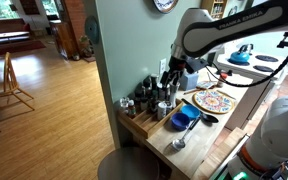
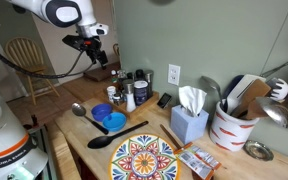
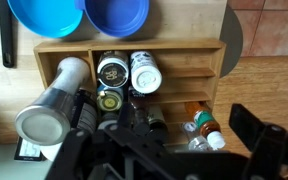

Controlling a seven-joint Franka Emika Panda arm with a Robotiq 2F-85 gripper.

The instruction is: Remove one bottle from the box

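The light wood box (image 3: 184, 52) stands on the counter against the wall, and it also shows in an exterior view (image 1: 136, 127). It holds several upright jars and bottles (image 3: 129, 72), a tall silver canister (image 3: 52, 105), and at its right end an amber bottle with a green band and white cap (image 3: 197, 120) standing beside a clear bottle (image 3: 187, 143). My gripper (image 3: 181, 128) is open and empty, hovering above the box over the bottles. It shows above the bottles in both exterior views (image 1: 173, 76) (image 2: 92, 46).
Two blue bowls (image 3: 79, 15) sit just in front of the box. A round patterned plate (image 2: 142, 158), a black ladle (image 2: 106, 140), a metal spoon (image 1: 179, 143), a tissue box (image 2: 189, 122) and a utensil crock (image 2: 229, 122) share the counter.
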